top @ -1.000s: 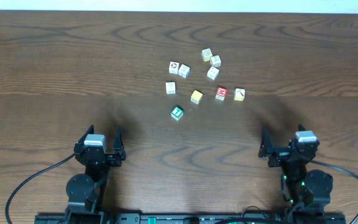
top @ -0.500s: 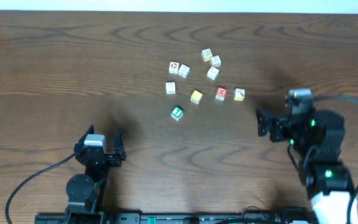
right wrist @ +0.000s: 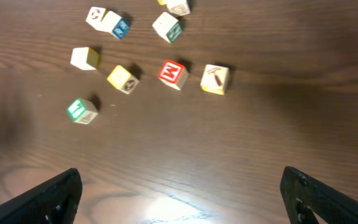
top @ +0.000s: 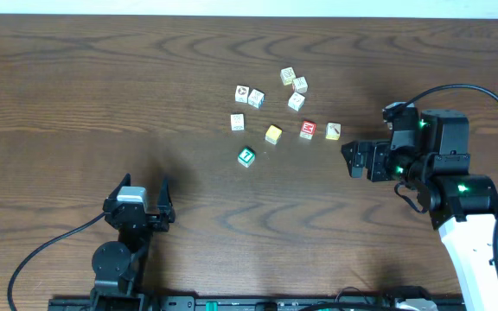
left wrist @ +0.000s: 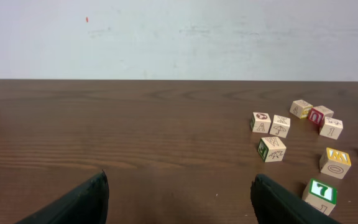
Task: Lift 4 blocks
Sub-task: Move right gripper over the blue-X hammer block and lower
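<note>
On the dark wooden table (top: 85,78), right of centre and nearer its far edge, lie what look like six pale cream cubes (top: 296,101): three clustered, two side by side, one alone.

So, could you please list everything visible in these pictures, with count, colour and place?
green block: one, green with white 7, nearest the arms
yellow block: one, yellow, beyond the green block
red block: one, red with white letter, right of the yellow block
pale yellow block: one, dark mark on top, right of the red block
cream blocks: six, pale cream, farther back
table: one, dark brown wood
left gripper: one, black, open, near edge, far from the blocks
right gripper: one, black, open, beside the pale yellow block, apart from it
</note>
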Motion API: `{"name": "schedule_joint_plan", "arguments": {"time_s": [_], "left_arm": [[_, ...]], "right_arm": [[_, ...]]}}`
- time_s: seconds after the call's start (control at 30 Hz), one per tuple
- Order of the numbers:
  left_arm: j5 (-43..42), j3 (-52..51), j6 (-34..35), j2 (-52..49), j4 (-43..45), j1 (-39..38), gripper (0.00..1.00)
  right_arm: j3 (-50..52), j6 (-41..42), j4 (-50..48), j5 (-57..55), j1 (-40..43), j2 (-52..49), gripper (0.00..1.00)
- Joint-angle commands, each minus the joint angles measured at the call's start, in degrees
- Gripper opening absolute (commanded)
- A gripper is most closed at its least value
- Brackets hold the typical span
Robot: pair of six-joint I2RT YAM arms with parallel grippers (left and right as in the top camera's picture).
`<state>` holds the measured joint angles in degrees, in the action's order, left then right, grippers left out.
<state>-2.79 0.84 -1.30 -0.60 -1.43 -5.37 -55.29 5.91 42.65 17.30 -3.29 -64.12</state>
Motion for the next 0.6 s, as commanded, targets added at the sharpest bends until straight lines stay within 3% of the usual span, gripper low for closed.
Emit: {"name": "schedule_joint_plan", "arguments": {"time_s": [0.0, 0.33, 0.57], "left_arm": [[0.9, -0.61, 0.31, 0.22, -2.6, -0.11, 0.73], [0.9, -0.61, 0.31, 0.22, -2.6, -0.11, 0.73], [0.9, -0.61, 0.31, 0.22, -2.6, -0.11, 0.73]], "right_arm": [[-1.6, 1.95, 2.08, 4.9, -0.57, -0.02, 0.99], [-1.07, -0.22, 2.38, 2.6, -0.57, -1.25, 0.99], [-1.07, 2.23, -3.02, -3.52, -0.61, -6.82, 0.99]]}}
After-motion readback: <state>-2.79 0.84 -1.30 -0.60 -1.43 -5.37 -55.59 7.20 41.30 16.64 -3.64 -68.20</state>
